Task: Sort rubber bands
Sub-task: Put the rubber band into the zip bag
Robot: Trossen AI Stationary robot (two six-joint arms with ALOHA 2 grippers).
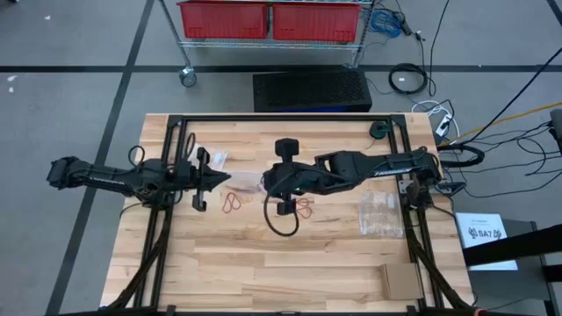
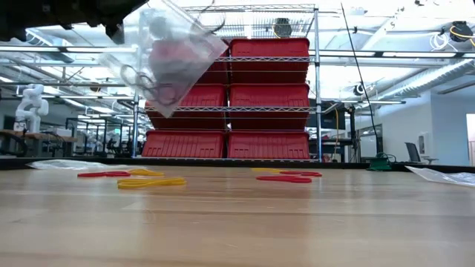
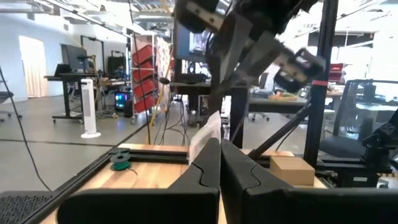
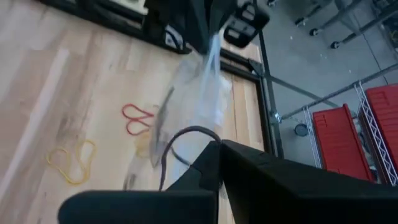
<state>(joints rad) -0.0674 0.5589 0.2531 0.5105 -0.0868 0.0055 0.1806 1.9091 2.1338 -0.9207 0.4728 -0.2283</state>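
A clear plastic bag hangs in the air between my two grippers, with dark rubber bands inside it. My left gripper is shut on the bag. My right gripper is shut at the bag's other end, with a thin black rubber band looping from its tips. Red rubber bands and yellow ones lie flat on the table below. My left gripper pinches an edge of the clear bag between its two fingers, coming level from the table's left; the bag is lifted clear and tilted. My right gripper pinches the black rubber band at its fingertips, coming from the table's right. The loop hangs free beside the bag; whether the fingers also touch the bag, I cannot tell.
More clear bags lie on the table at the right and behind the left gripper. A cardboard box sits near the front right corner, a green roll at the far edge. Black frame rails border the table.
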